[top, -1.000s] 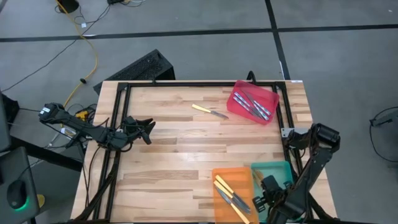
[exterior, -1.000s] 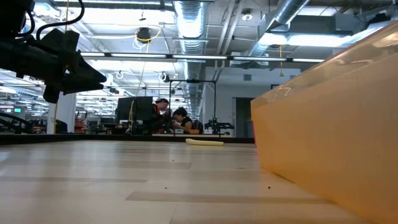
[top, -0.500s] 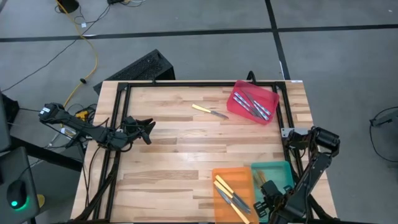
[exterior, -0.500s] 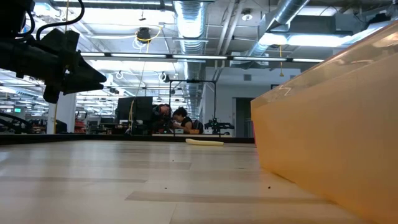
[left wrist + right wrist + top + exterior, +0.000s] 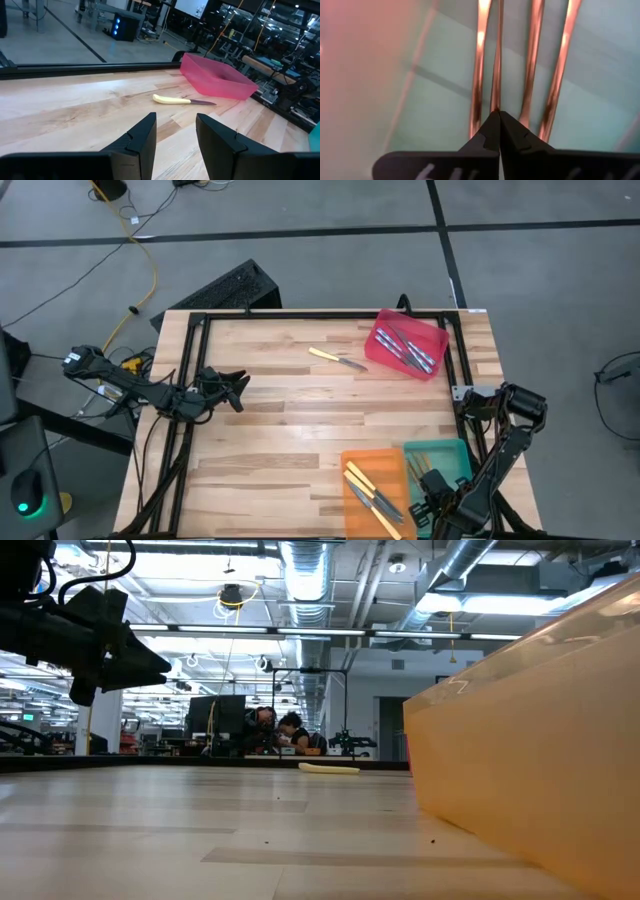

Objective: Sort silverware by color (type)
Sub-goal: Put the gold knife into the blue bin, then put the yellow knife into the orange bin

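R. gripper (image 5: 432, 502): pinched fully closed, slid slightly nearer vs. a sec ago, low over teal rectangular plastic tray (image 5: 452, 452) at near-right corner. Apparently empty, so probably a drop just finished or a missed grab; can't say which.

L. gripper (image 5: 235, 388): unchanged, fingers parted, nothing between, waiting at left edge of light wooden table (image 5: 270, 440).

Orange rectangular tray (image 5: 378, 457), near side: yellow-handled knives (image 5: 372, 490) inside. Red rectangular tray (image 5: 433, 340), far right: silver-ended utensils (image 5: 405, 348) inside. Left to sort: one yellow-handled knife (image 5: 335, 359), far-centre on bare wood, just left of red tray.

Hard to make out: teal tray contents mostly covered by r. arm from above; r. wrist cam shows thin tan rods (image 5: 560, 65) on tray floor, type unclear. Whether the rod running up from the closed tips is pinched or just lying under them: can't tell. Low cam half blocked by orange wall.
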Tool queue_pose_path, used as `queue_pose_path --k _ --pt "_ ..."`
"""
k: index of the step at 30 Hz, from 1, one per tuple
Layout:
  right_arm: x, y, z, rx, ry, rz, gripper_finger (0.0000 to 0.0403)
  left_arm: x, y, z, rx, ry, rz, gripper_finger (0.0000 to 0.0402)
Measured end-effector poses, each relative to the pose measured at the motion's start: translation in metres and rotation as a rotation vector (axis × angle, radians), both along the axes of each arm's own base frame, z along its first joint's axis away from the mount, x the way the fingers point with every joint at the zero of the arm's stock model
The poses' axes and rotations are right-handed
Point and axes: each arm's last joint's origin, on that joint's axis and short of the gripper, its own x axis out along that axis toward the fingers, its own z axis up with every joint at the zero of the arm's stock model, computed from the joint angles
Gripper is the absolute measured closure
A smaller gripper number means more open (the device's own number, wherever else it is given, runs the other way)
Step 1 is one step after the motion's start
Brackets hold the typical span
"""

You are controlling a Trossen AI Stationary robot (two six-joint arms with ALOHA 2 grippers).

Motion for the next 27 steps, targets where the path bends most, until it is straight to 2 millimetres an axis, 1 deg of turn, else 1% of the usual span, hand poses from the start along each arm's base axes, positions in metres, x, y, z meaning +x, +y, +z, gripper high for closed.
queue_pose_path --k 17,20,27 --pt "0.0006 0.0011 -0.0004 0.013 -0.007 0.008 0.0379 0.0000 0.0000 0.0000 0.000 0.000 0.000 0.0280" --pt "0.0008 0.0015 -0.0005 0.017 -0.008 0.015 0.0367 0.0000 0.0000 0.0000 0.000 0.000 0.000 0.0280" --pt "0.0013 -0.0001 0.0022 0.031 0.010 0.011 0.0322 0.0000 0.0000 0.0000 0.000 0.000 0.000 0.0280"
